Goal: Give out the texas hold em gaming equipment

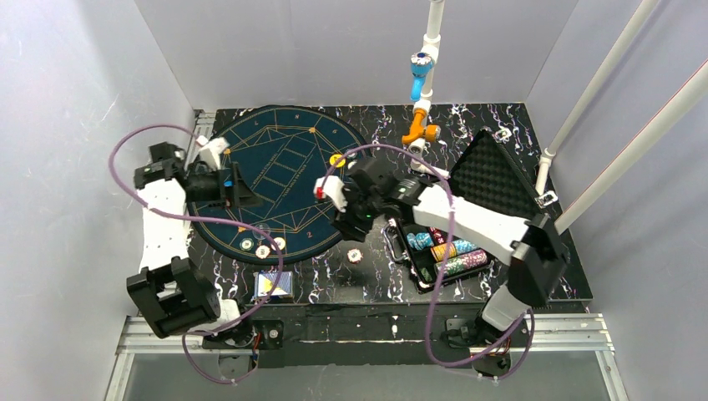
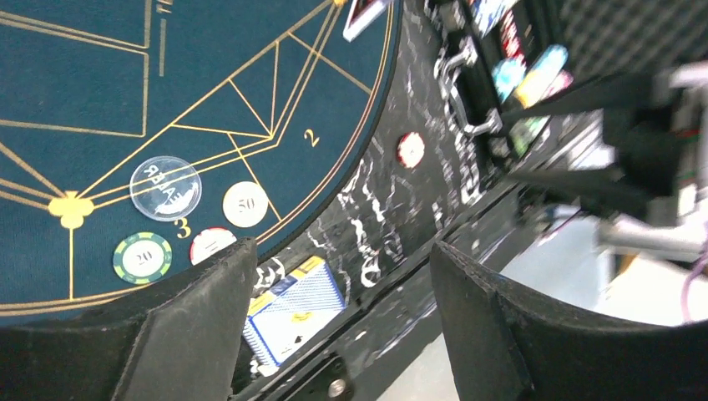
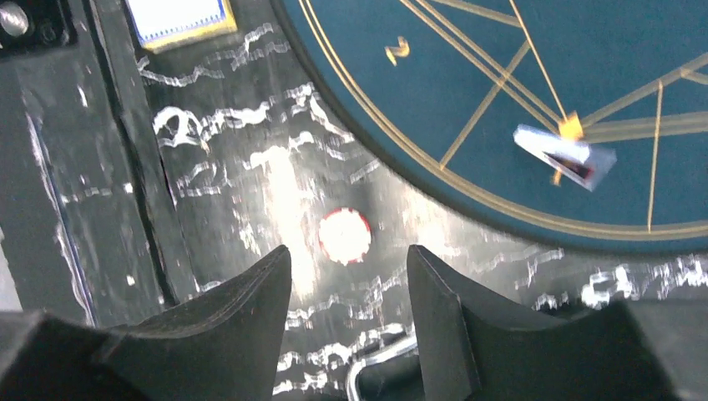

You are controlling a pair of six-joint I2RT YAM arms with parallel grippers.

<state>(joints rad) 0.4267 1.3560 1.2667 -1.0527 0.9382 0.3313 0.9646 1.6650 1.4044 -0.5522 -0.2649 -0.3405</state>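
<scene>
- Along the near edge of the desk, left of the middle, a deck of cards with blue patterned backs lies flat and squared. Cards are thin, light and slick. I judge the stack is best taken by its two long sides, since single cards would slide or bend.
- A little farther in, near the middle of the marbled black top, a lone red-edged chip lies flat. It looks like a small, stiff, light disc that sits low. I would take it across the rim with the tips close to the surface, as the glossy top may let it skate.
- The right pincer hangs over that chip, spread and empty, with the chip showing between its dark wedge-shaped fingers.
- The left pincer is also spread and empty, held above the left part of the mat.
- The mat is round blue felt with gold lines, lying toward the far-left corner. On its near rim sit a green-edged chip, a white chip and a clear round button, near each other but apart. Felt should hold them steadier than the bare top.
- By the right edge stands an open black case with a ridged foam lid, and rows of coloured chips lie in its tray.
- Toward the mat's right side lies a yellow chip.
</scene>
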